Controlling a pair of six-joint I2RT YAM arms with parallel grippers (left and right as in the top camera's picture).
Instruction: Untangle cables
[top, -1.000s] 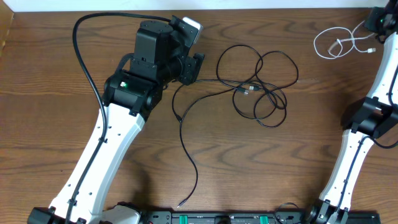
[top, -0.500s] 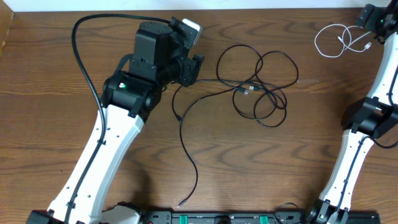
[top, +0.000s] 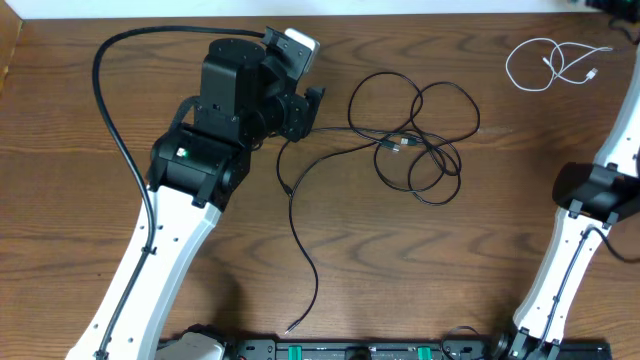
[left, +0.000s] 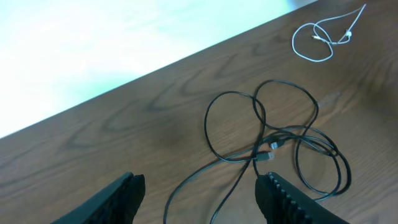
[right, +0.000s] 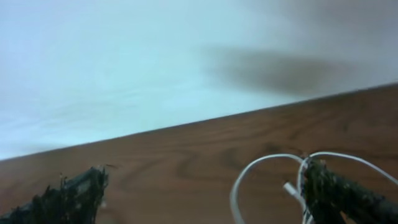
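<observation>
Lying just right of the half-open, empty left gripper (left: 200, 182), the black cable (top: 415, 140) was coiled mid desk (top: 480, 250), tail trailing to the near edge. White cable (top: 548, 63) lay apart, by the wide-open right gripper (right: 204, 177).

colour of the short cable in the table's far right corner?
White. The short cable shows best in the overhead view.
</observation>
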